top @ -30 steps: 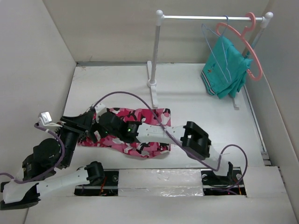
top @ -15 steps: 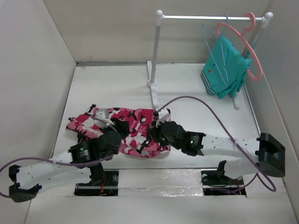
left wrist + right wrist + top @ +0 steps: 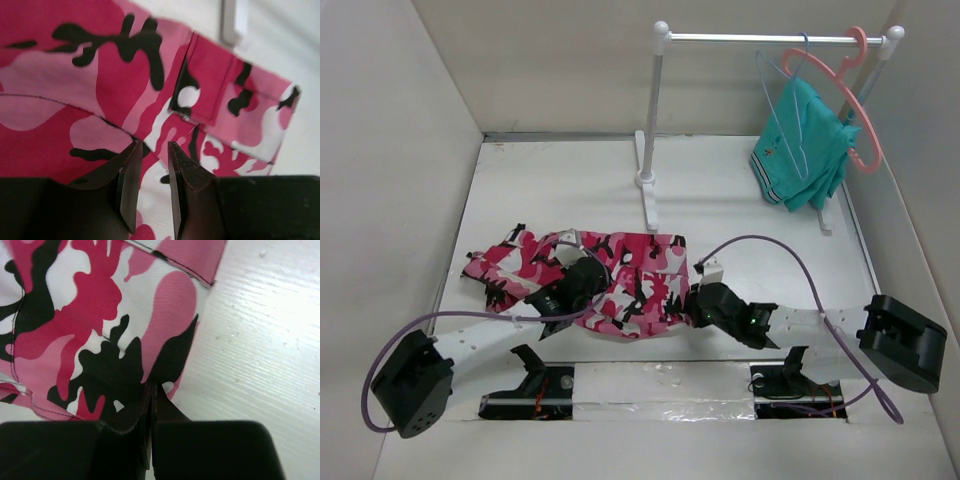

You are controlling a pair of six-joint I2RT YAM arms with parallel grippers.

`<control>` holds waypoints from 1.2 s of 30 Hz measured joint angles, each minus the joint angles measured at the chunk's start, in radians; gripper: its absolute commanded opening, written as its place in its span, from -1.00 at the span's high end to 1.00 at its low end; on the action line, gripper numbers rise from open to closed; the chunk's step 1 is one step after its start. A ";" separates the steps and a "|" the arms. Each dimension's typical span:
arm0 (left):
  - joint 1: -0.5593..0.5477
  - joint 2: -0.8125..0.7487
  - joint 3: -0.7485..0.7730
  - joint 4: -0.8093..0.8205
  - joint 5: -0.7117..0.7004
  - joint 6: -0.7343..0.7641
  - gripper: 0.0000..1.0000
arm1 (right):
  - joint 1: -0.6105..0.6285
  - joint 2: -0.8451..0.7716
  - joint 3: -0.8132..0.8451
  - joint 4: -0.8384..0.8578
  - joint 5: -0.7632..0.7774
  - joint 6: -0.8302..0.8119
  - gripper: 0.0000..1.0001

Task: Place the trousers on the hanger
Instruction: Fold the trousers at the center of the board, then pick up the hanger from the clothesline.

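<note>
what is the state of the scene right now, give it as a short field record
trousers: spread on the table, not on any hanger
wire hanger: light blue, on the rail, no trousers on it
left gripper: over the trousers, jaws narrowly apart, grip unclear
right gripper: shut on the trousers' edge
also on rail: teal garment, pink plastic hanger
</note>
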 measured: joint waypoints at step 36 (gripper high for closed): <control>-0.028 -0.071 0.039 0.445 0.266 0.432 0.86 | -1.127 0.308 1.155 -0.406 -0.463 -0.686 -0.38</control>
